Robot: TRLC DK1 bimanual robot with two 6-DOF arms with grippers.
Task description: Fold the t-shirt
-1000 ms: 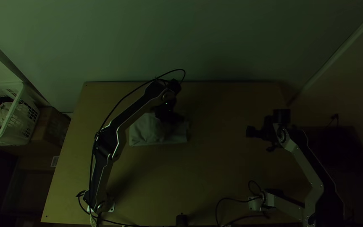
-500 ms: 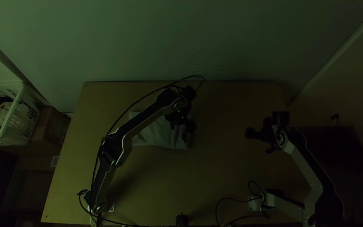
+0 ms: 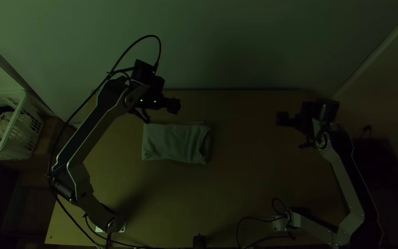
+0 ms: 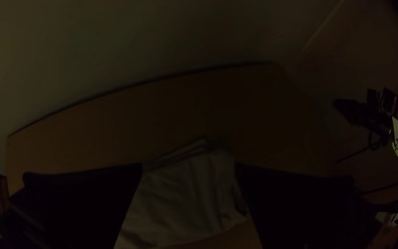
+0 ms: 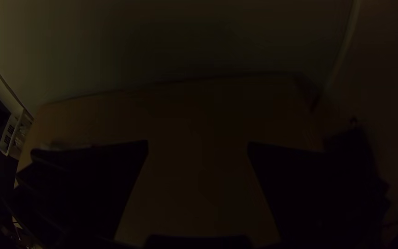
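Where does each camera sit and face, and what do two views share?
Top view: high over the table's near edge, looking steeply down; left arm and right arm show.
Left wrist view: on that wrist, facing the t-shirt; left fingers, apart, and right arm show.
Right wrist view: on that wrist, facing table and wall; right fingers show, apart.
Top and left wrist views share the t-shirt.

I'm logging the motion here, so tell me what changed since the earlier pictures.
The left arm's black gripper, earlier over the right part of the pale folded cloth t-shirt, swung up-left in the top view, fingers apart; any letting go is unclear. The right arm's black gripper shifted up and slightly right. The shirt stayed folded in about the same place.
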